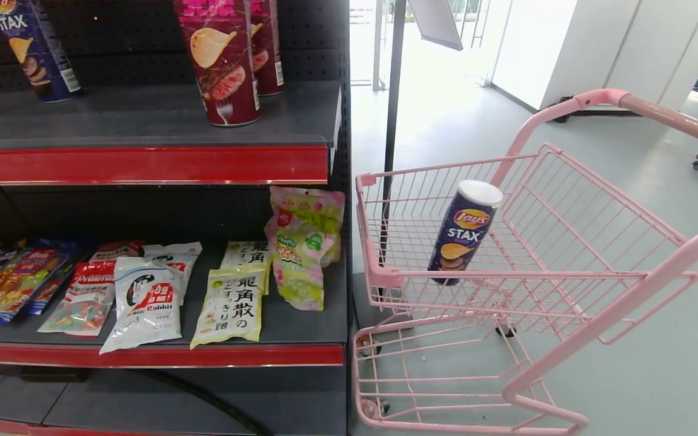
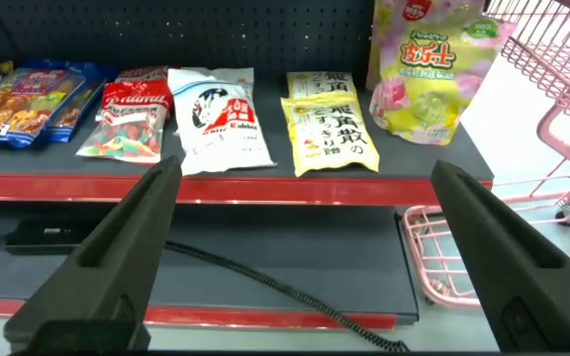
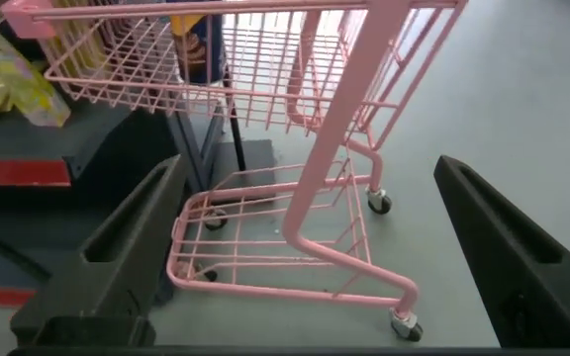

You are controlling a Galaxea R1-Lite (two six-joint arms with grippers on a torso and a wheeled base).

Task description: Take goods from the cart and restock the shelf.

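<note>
One dark blue cylindrical crisp can with a white lid (image 1: 466, 233) leans in the pink wire cart (image 1: 385, 275), at three o'clock from the dark grey, red-edged shelf (image 1: 143, 115). It seems the last item, and we judge it not yet shelved. Our left gripper (image 2: 305, 247) and right gripper (image 3: 305, 247) hang spread wide, empty.

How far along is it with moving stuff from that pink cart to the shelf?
Three chip cans already stand on the upper shelf. Nothing is in hand: both jaws are open and empty. One blue can is left, leaning in the cart, not yet picked up.
</note>
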